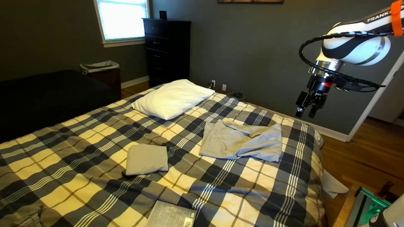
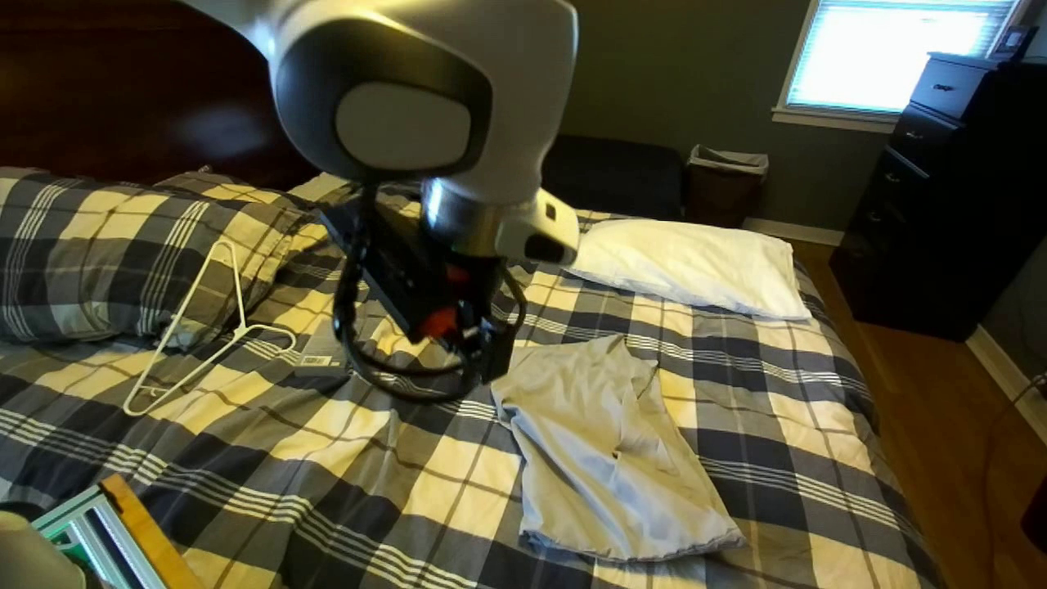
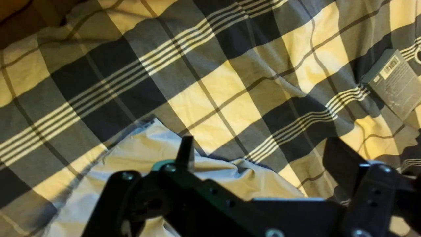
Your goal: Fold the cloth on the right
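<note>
The cloth [image 1: 221, 143], pale grey-beige and rumpled, lies spread on the plaid bed [image 1: 189, 183], with creases and a fold across its middle. It also shows in an exterior view [image 2: 605, 458], and in the wrist view [image 3: 131, 154], partly hidden behind the gripper. My gripper [image 1: 306, 113] is up in the air, apart from the cloth. In the wrist view its fingers [image 3: 263, 144] are wide apart with nothing between them. In an exterior view the arm and cable partly hide the gripper [image 2: 487, 356].
A small folded square cloth [image 1: 147, 160] lies on the bed beside the cloth. A white pillow [image 1: 173, 99] lies farther back. A flat grey box [image 1: 172, 216] and a white hanger [image 2: 240, 330] also lie on the bed. A dark dresser [image 1: 167, 50] stands behind.
</note>
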`<state>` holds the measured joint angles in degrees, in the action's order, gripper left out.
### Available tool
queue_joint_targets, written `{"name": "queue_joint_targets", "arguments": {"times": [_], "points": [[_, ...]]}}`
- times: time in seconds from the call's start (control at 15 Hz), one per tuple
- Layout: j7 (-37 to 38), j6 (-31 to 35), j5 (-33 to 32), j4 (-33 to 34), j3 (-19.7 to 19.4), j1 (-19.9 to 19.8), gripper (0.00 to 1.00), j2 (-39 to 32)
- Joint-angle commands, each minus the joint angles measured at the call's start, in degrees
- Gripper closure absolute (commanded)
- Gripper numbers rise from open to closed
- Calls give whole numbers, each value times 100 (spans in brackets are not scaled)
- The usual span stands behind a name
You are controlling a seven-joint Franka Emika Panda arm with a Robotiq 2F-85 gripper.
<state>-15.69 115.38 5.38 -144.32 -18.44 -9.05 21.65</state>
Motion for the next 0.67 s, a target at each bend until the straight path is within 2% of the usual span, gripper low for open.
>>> {"name": "queue_joint_targets", "arguments": {"times": [0.0,0.27,0.6], "points": [[-146,-96,128,25,-5,-129,0,-208],[-270,-199,394,158,-74,-142,0,-516],[-368,614,1639,480,-429,-285,0,-1788]]}}
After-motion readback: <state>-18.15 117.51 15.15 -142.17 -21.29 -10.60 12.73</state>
